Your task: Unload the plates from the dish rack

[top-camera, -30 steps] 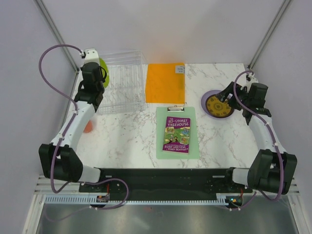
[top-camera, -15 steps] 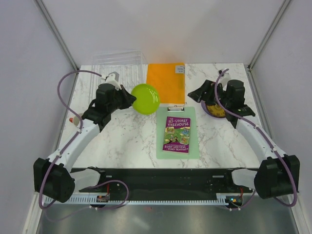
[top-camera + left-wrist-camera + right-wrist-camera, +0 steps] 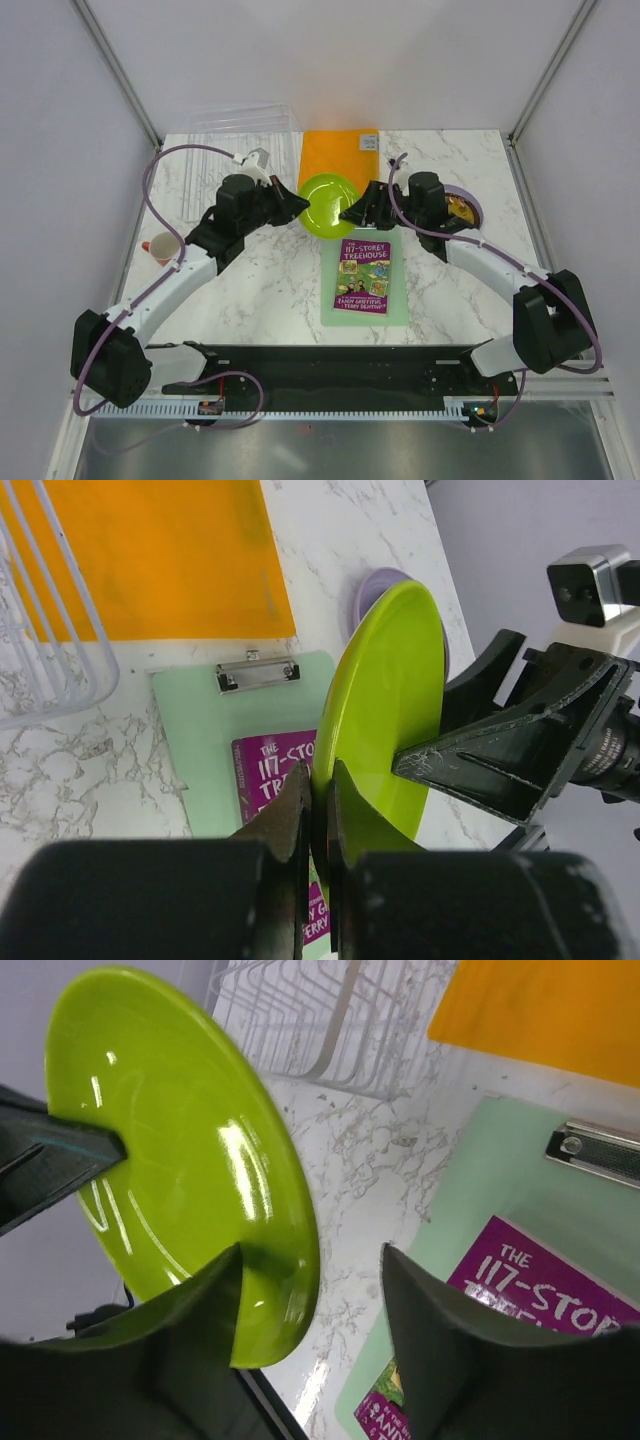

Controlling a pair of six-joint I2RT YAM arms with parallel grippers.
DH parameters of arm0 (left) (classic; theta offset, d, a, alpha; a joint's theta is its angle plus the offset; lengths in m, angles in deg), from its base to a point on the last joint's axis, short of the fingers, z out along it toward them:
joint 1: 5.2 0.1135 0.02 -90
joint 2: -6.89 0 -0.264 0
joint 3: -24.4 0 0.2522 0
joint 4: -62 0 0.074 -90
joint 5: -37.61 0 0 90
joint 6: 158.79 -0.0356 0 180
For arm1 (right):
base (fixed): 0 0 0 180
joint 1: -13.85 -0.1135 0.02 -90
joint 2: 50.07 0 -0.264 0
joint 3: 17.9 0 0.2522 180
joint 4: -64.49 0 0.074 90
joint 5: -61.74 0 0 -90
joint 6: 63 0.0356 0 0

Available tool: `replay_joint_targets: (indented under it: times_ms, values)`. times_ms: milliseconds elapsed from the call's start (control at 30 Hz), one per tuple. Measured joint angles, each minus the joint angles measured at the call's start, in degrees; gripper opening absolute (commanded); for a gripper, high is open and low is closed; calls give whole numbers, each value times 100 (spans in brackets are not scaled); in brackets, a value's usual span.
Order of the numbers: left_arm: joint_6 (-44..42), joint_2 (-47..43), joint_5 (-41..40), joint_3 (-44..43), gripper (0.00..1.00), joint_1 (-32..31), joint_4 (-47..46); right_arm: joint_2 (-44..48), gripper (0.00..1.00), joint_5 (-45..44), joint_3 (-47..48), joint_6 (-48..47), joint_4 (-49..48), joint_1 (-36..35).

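Pinching the green plate (image 3: 328, 203) by its rim with left end effector (image 3: 320, 780), in air above clipboard's (image 3: 399, 285) far end. Right end effector (image 3: 312, 1260) spread around the opposite rim (not gripping yet). Could fall if released left before clamped right.

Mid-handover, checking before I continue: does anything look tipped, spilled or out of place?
No; the small orange-and-white cup, far left, stands upright. The lime green plate is pinched by its rim in the left tool; nothing spilled.
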Motion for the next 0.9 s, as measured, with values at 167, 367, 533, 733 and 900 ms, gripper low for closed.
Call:
replay_joint_targets:
  times_ms: [167, 367, 533, 733, 900]
  values:
    - [46, 55, -138, 164, 17, 17, -120, -94, 0, 236, 63, 225, -275, -50]
    - [162, -129, -356, 535, 76, -24, -280, 87, 0, -83, 232, -70, -28, -26]
    - [131, -590, -739, 772, 90, -94, -70, 439, 0, -782, 243, -463, 501, 498]
    - [-17, -1311, -1351, 1086, 91, -94, 177, 774, 0, -1462, 245, -828, 1180, 2096]
    - [-177, -1899, -1703, 1469, 100, -94, 297, 520, 0, -1687, 247, -970, 1652, 3045]
